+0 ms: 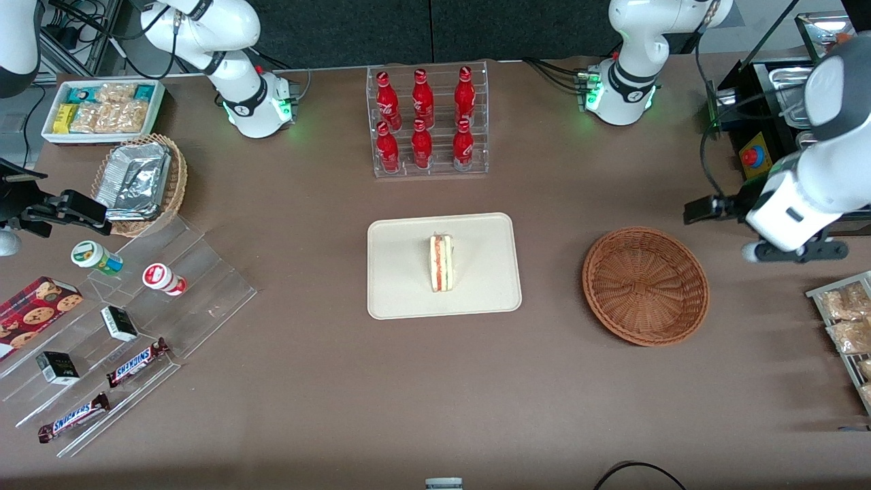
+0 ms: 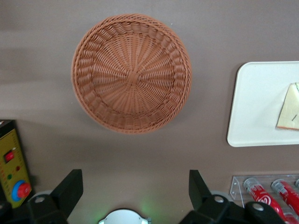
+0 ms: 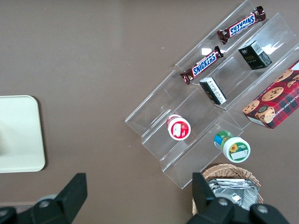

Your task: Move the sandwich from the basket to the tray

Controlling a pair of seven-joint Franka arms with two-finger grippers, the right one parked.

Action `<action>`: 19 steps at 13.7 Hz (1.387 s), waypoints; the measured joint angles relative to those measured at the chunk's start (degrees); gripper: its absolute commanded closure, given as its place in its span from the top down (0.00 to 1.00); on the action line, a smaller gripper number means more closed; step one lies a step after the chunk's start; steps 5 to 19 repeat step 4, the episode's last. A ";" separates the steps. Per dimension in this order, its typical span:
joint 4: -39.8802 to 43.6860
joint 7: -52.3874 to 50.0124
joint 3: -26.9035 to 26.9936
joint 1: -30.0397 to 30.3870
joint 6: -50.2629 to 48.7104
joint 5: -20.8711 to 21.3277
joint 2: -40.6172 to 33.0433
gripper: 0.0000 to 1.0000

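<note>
The sandwich (image 1: 441,263) lies on the cream tray (image 1: 408,289) at the middle of the table, its red-orange filling stripe up. In the left wrist view, a pale corner of the sandwich (image 2: 289,109) shows on the tray (image 2: 257,107). The reddish-brown wicker basket (image 1: 645,286) stands empty beside the tray, toward the working arm's end; it also shows in the left wrist view (image 2: 131,73). My left gripper (image 1: 704,209) is open and empty. It hangs above the table, a little farther from the front camera than the basket; its fingers (image 2: 70,189) stand wide apart.
A clear rack of red bottles (image 1: 427,122) stands farther from the front camera than the tray. A black box with a red button (image 1: 752,156) and a wire rack of snack bags (image 1: 847,320) stand at the working arm's end. A foil-filled tan basket (image 1: 139,180) and acrylic steps (image 1: 116,327) stand at the parked arm's end.
</note>
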 measured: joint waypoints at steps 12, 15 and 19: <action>-0.04 0.04 -0.19 0.15 -2.60 1.21 -2.82 1.00; -0.04 0.04 -0.19 0.15 -2.60 1.21 -2.82 1.00; -0.04 0.04 -0.19 0.15 -2.60 1.21 -2.82 1.00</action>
